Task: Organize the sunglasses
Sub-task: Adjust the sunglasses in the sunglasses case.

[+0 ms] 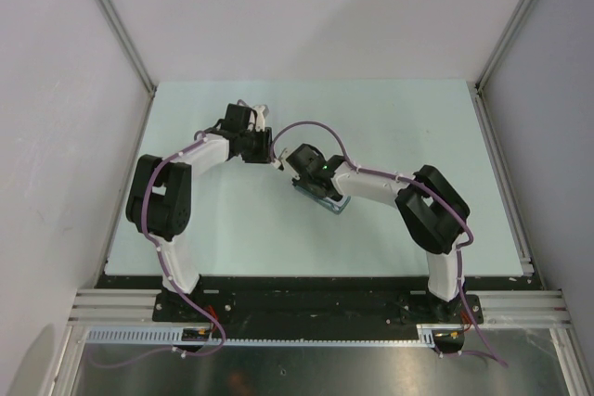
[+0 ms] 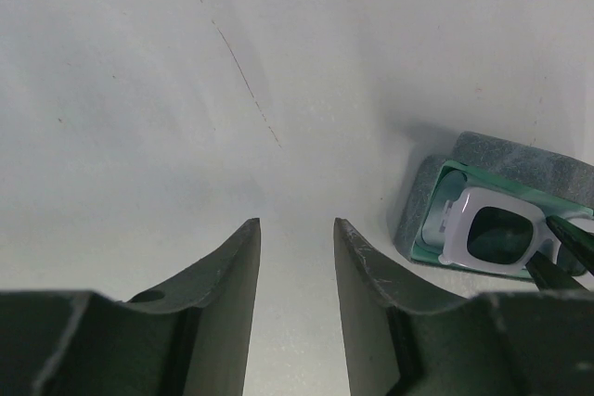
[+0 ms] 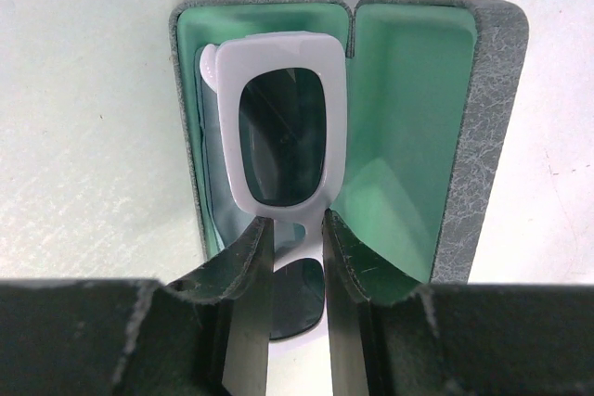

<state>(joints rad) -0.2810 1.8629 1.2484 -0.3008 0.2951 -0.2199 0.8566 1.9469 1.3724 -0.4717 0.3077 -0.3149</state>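
Jaws pinching white sunglasses in an open case

The jaws grip the white bridge of the sunglasses, one dark lens just ahead of them and the other beneath. The frame sits in the half ahead-left of the grey felt case. Its green-lined half lies ahead-right, and pale worktop surrounds it.

Case and sunglasses: only partly seen
From above, the right arm covers the case but for its front edge and right end, and the sunglasses in it are mostly hidden. Close up, the right gripper hides most of the lens at the case's near end; the left wrist view's edge cuts the case off.
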